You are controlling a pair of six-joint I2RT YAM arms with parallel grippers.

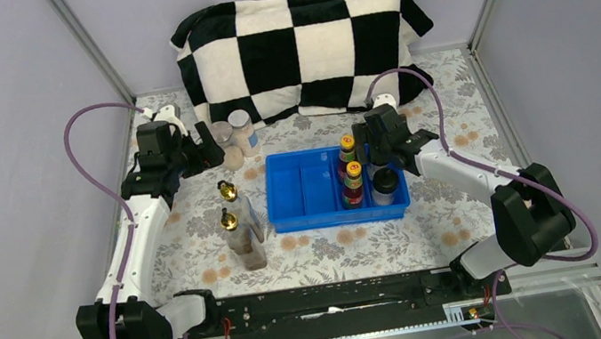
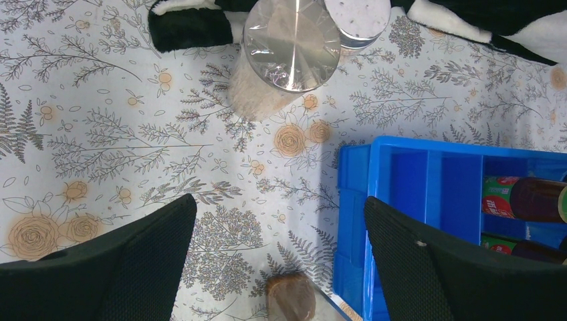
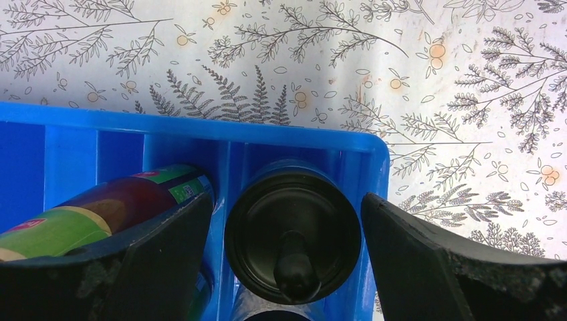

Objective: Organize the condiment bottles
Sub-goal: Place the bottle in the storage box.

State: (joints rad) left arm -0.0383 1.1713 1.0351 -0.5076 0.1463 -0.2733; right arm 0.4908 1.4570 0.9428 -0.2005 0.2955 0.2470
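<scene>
Two red-brown sauce bottles (image 1: 350, 166) with yellow caps stand in the blue tray (image 1: 304, 189), next to two black-capped shakers (image 1: 384, 182). My right gripper (image 1: 375, 151) is open, its fingers on either side of the far shaker's black cap (image 3: 292, 234) without touching it; a sauce bottle (image 3: 120, 204) lies to its left. Two clear gold-topped bottles (image 1: 238, 224) stand on the table left of the tray. Two grey-lidded jars (image 1: 236, 134) stand by the pillow. My left gripper (image 1: 209, 153) is open and empty, hovering near the jars (image 2: 292, 43), above the bare table.
A black-and-white checkered pillow (image 1: 297, 48) lies along the back. The tray's left compartments (image 2: 434, 184) hold nothing. Grey walls close in the floral table on the left, right and back.
</scene>
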